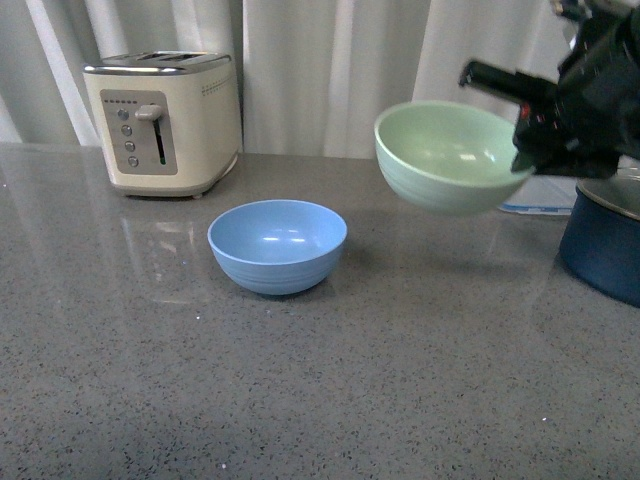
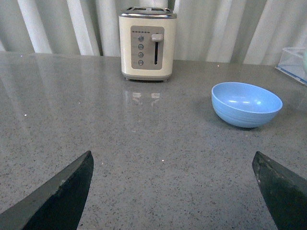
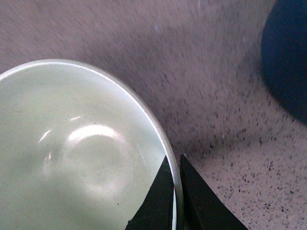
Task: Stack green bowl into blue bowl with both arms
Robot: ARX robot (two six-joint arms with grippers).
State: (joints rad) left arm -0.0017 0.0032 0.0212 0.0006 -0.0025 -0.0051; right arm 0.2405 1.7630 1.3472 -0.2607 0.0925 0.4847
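The pale green bowl (image 1: 447,155) hangs in the air, tilted, to the right of and above the blue bowl (image 1: 277,244). My right gripper (image 1: 525,150) is shut on its right rim; in the right wrist view the two black fingers (image 3: 160,201) pinch the green bowl's (image 3: 72,153) rim, one inside and one outside. The blue bowl stands upright and empty on the grey counter; it also shows in the left wrist view (image 2: 246,104). My left gripper (image 2: 172,191) is open and empty, low over the counter, well short of the blue bowl.
A cream toaster (image 1: 165,122) stands at the back left, also in the left wrist view (image 2: 147,43). A dark navy pot (image 1: 606,240) sits at the right edge under my right arm, also in the right wrist view (image 3: 287,52). A clear box (image 2: 293,62) is at the back right. Curtains hang behind.
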